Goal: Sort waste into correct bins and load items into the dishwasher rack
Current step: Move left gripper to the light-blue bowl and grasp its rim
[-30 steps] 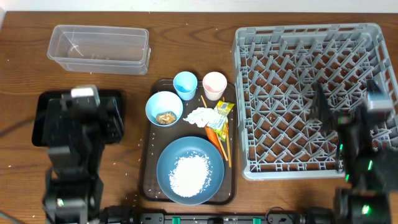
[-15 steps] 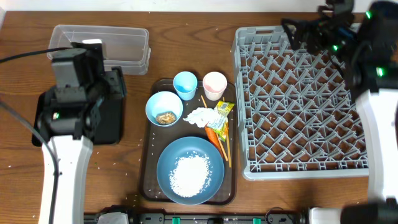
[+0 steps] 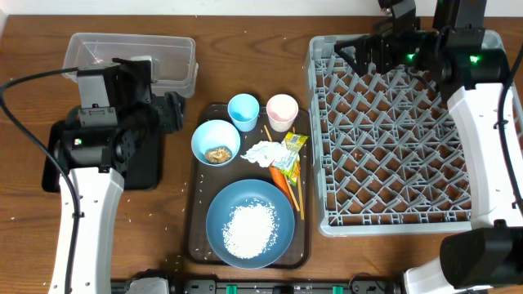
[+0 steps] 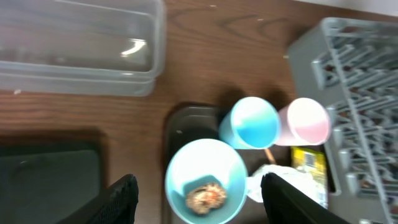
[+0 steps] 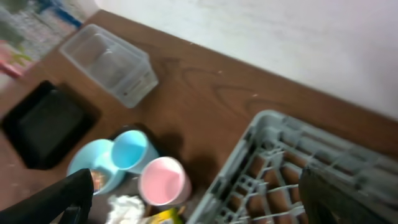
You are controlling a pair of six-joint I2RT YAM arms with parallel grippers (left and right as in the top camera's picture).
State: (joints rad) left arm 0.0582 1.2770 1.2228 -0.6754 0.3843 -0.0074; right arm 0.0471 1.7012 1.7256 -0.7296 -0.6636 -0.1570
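Left gripper spread and empty, small light-blue bowl dead ahead between its fingers; right gripper, agape and empty too, sits much farther off.

2 arms extended: left gripper fingers parted, empty; right gripper fingers spread wide, empty.

Dark brown wooden table, grain visible, under even diffuse light. Plain white wall directly behind table's far edge. Blurred colourful clutter beyond table's far left corner, not identifiable.
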